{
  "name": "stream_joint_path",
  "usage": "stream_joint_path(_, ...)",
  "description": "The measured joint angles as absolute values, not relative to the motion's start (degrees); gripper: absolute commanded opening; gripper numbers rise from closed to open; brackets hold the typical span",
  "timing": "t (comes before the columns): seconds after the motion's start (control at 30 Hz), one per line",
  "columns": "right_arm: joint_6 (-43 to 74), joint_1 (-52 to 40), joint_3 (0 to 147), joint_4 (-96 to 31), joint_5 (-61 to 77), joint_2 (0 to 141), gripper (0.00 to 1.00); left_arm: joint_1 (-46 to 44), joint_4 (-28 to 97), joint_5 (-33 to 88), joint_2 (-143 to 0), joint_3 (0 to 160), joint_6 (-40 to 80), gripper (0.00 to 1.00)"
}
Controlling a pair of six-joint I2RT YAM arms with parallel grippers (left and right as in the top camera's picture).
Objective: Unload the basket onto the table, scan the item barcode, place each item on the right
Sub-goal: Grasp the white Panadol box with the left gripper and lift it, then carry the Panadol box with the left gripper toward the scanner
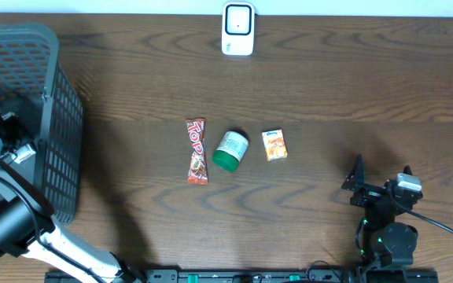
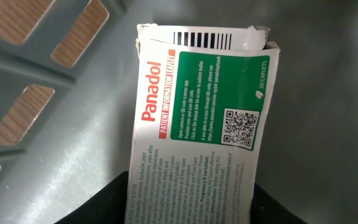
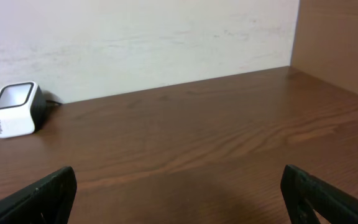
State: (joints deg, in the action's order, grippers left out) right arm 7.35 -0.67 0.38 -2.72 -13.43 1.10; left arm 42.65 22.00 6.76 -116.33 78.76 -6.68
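The left tool (image 2: 191,202) has its 2 dark fingers (image 2: 275,211) pressed against the near end of the Panadol box (image 2: 197,124), clamped on it as far as the left wrist view shows. The box's long axis runs straight out from the tool. Its barcode (image 2: 202,38) sits on the flap at the far end, away from the wrist. Box and tool are low inside the grey basket (image 1: 63,118) at the left edge of the surface (image 1: 329,86). The right tool (image 3: 179,183), at the near right, has its fingers spread to their widest and holds nothing. The scanner (image 1: 237,29) stands at the centre of the far edge, so it lies to the right of and beyond the held box. In my judgement the left arm must lift clear of the basket wall, then turn the barcode end toward the scanner's window.
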Motion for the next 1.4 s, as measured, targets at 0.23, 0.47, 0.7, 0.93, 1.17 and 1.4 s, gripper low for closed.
stream_joint_path(0.23,7.35,-0.67,0.38,-2.72,-13.43,1.1,0.99,42.63,24.25,7.6,-111.9,77.41,-2.74,0.47)
stream_joint_path(0.47,7.35,-0.67,0.38,-2.72,-13.41,1.1,0.99,42.63,24.08,8.29,-94.78,77.14,0.73,0.47)
stream_joint_path(0.7,7.35,-0.67,0.38,-2.72,-13.43,1.1,0.99,42.13,25.63,17.5,-80.31,77.17,5.3,0.47)
stream_joint_path(0.93,7.35,-0.67,0.38,-2.72,-13.39,1.1,0.99,31.57,30.59,28.42,-73.3,77.17,9.5,0.47)
stream_joint_path(1.17,7.35,-0.67,0.38,-2.72,-13.41,1.1,0.99,8.93,33.23,31.59,-73.01,77.17,10.87,0.47)
stream_joint_path(1.4,7.35,-0.67,0.38,-2.72,-13.43,1.1,0.99,-12.78,34.04,26.04,-78.15,77.17,10.96,0.47)
